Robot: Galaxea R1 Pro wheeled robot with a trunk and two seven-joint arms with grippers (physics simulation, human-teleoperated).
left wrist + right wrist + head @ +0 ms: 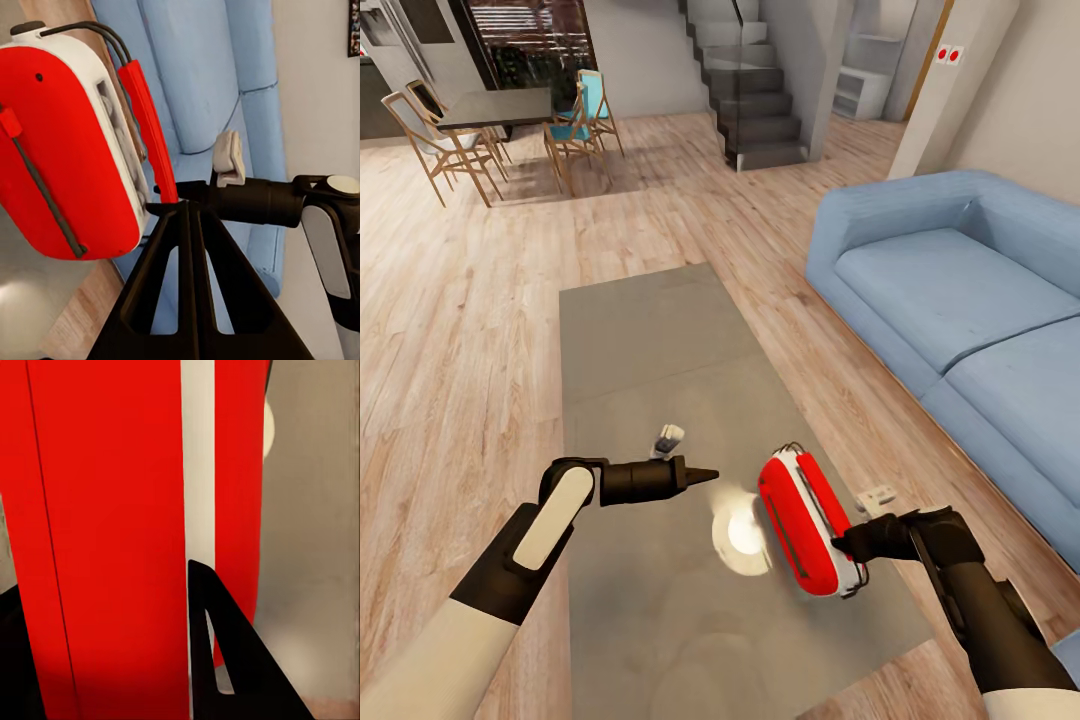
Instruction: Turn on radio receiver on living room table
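Observation:
The red radio receiver (810, 525) with white trim is held tilted above the near right part of the long grey-brown table (650, 340). My right gripper (842, 546) is closed on the radio's handle. In the right wrist view the radio (112, 510) covers one finger, while the other finger (225, 660) lies along its white trim. My left gripper (710, 474) is shut and empty, hovering a short way left of the radio. In the left wrist view its closed tips (189, 206) point at the radio (67, 142) and at my right gripper (160, 204).
A blue sofa (960, 290) runs along the table's right side. Two small white parts sit on my wrists, one (877, 493) on each. A dark dining table with wooden chairs (495, 105) and stairs (750, 90) stand far back.

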